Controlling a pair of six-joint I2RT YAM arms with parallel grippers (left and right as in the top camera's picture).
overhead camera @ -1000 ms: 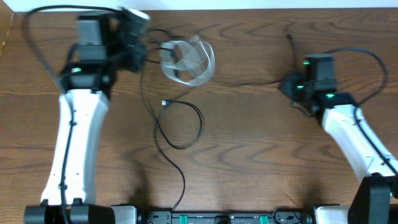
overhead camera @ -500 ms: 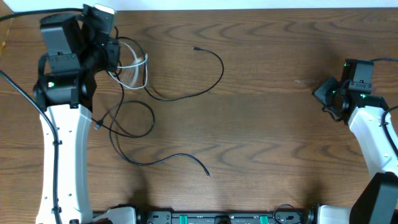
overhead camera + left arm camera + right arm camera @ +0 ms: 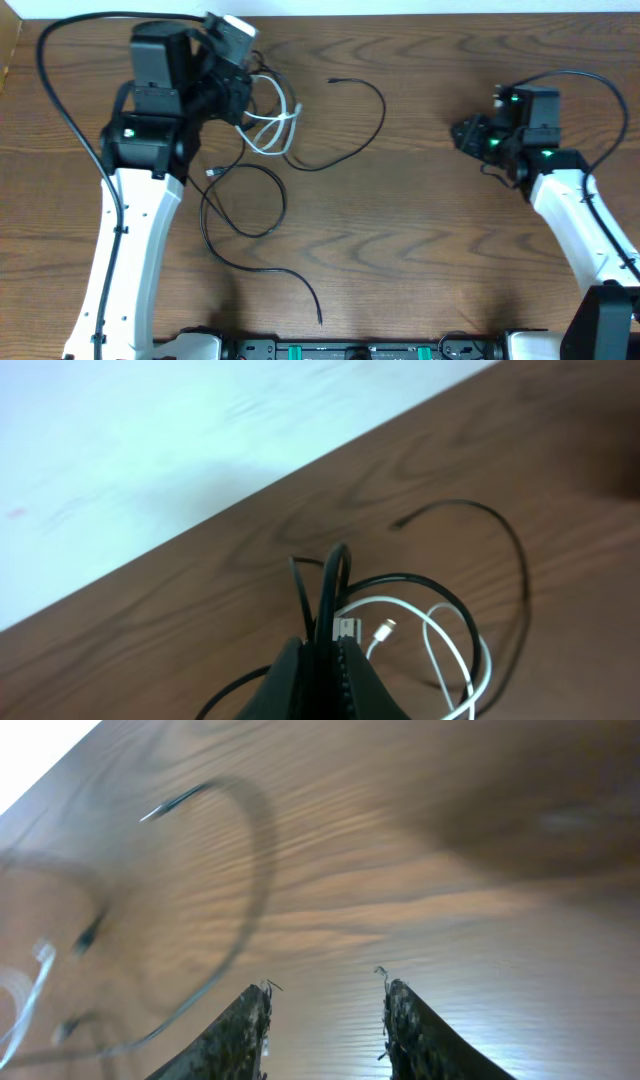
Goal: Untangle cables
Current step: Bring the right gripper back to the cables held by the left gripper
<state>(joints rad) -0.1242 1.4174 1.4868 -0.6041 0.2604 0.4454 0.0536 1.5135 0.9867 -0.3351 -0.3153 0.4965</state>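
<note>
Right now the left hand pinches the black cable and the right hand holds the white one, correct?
No. The right hand holds nothing; the right wrist view shows it open and empty. The white cable lies by the left hand, which does pinch the black cable.

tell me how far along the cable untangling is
Little looks done: the black cable lies partly spread out. In hand: the left gripper is shut on the black cable. Left: the white cable is looped into it; the right gripper is open, empty.
</note>
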